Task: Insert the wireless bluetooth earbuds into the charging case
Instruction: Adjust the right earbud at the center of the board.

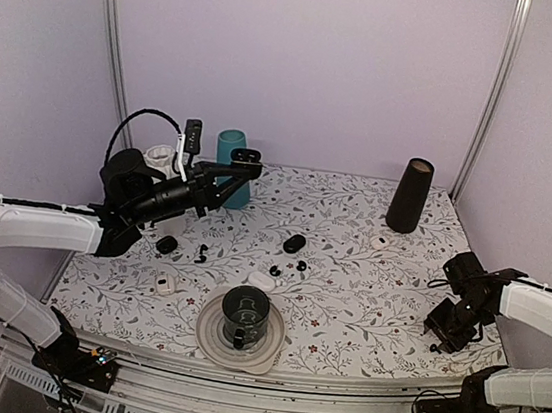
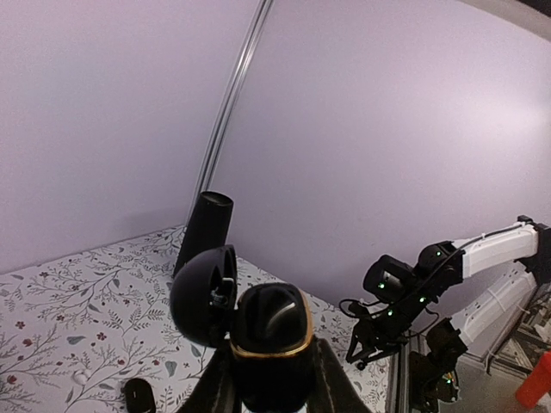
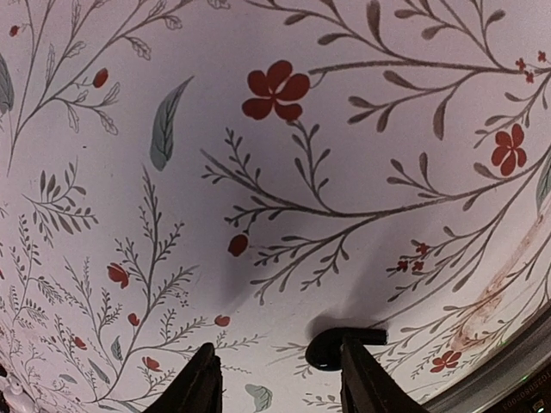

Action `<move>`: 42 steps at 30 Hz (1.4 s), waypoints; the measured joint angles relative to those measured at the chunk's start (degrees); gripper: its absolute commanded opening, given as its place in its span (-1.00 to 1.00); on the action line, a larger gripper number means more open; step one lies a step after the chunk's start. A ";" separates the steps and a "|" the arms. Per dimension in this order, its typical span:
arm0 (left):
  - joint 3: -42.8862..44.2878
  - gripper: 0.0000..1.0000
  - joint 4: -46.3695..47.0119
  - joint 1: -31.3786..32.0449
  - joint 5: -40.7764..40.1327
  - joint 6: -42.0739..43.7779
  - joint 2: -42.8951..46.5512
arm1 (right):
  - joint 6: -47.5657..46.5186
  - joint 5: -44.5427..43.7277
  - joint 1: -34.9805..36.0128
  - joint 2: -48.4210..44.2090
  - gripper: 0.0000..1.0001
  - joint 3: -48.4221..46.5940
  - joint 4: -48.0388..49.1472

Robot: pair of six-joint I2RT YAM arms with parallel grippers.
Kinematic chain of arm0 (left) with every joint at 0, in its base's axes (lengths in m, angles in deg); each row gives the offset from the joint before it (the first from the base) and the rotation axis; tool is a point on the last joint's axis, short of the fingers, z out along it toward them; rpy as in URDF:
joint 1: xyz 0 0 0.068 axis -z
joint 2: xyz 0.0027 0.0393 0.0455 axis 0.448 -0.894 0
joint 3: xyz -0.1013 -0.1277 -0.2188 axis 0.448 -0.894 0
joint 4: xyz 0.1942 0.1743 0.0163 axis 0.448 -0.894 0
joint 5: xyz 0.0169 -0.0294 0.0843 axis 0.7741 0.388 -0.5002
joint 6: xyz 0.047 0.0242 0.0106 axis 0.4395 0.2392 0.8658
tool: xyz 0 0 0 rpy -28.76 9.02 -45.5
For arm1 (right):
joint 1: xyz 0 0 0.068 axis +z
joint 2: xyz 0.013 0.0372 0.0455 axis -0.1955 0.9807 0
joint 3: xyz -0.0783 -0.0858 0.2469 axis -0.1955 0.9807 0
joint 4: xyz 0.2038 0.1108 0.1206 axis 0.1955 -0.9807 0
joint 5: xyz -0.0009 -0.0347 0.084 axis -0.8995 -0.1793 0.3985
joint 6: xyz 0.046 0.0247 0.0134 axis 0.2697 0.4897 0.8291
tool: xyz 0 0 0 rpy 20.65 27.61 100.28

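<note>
My left gripper (image 1: 243, 169) is raised above the back left of the table and shut on a black charging case (image 1: 247, 157). In the left wrist view the case (image 2: 271, 331) has a gold rim, its lid hinged open to the left, and sits between the gripper's (image 2: 271, 379) fingers. My right gripper (image 1: 439, 334) is low over the table at the right; in the right wrist view it (image 3: 280, 387) is open. A glossy black earbud (image 3: 331, 348) lies on the cloth touching its right finger (image 3: 366, 379). Three more earbuds (image 1: 202, 253) (image 1: 275, 270) (image 1: 301, 266) lie mid-table.
Black closed cases (image 1: 166, 245) (image 1: 295, 242) and white cases (image 1: 166, 284) (image 1: 261, 280) (image 1: 379, 242) lie about. A dark mug (image 1: 244, 313) stands on a plate at the front. A black cylinder (image 1: 410, 195), teal cylinder (image 1: 228, 150) and a white ribbed container stand at the back.
</note>
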 measured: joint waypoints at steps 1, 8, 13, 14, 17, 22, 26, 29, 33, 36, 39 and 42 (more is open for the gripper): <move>0.00 -1.00 -0.04 -0.02 -0.02 0.00 0.04 | -0.22 0.42 -0.26 0.31 -0.10 0.02 0.04; -0.02 -1.00 -0.04 -0.11 -0.22 0.02 0.76 | -1.40 1.97 -1.07 3.08 -0.26 -0.13 0.48; -0.04 -1.00 -0.20 -0.13 -0.39 0.31 0.98 | -1.95 2.58 -1.25 4.55 -0.37 -0.83 0.48; -0.04 -1.00 -0.31 -0.15 -0.39 0.42 1.05 | -2.05 2.58 -1.25 4.74 -0.41 -0.92 0.57; -0.07 -1.00 -0.50 -0.22 -0.39 0.50 1.07 | -2.32 2.78 -1.25 5.18 -0.49 -0.98 1.27; -0.13 -1.00 -0.52 -0.26 -0.42 0.50 1.09 | -3.37 4.46 -1.31 7.15 -0.50 -1.97 4.39; -0.15 -1.00 -0.55 -0.26 -0.44 0.52 1.09 | -4.17 6.34 -1.31 9.68 -0.50 -3.45 7.69; -0.22 -1.00 -0.72 -0.26 -0.52 0.66 1.31 | -4.24 8.04 -1.16 11.67 -0.50 -4.46 10.58; -0.26 -1.00 -0.92 -0.28 -0.66 0.92 1.79 | -3.04 9.60 0.31 15.26 -0.50 -6.62 14.21; -0.26 -1.00 -1.14 -0.33 -0.66 1.18 1.84 | -1.27 10.71 2.43 18.99 -0.50 -9.22 16.94; -0.26 -1.00 -1.62 -0.39 -0.66 1.51 1.84 | 0.83 11.61 4.81 22.95 -0.50 -12.44 19.43; -0.26 -1.00 -2.01 -0.48 -0.63 1.75 1.84 | 2.95 12.26 6.51 26.14 -0.48 -15.82 21.35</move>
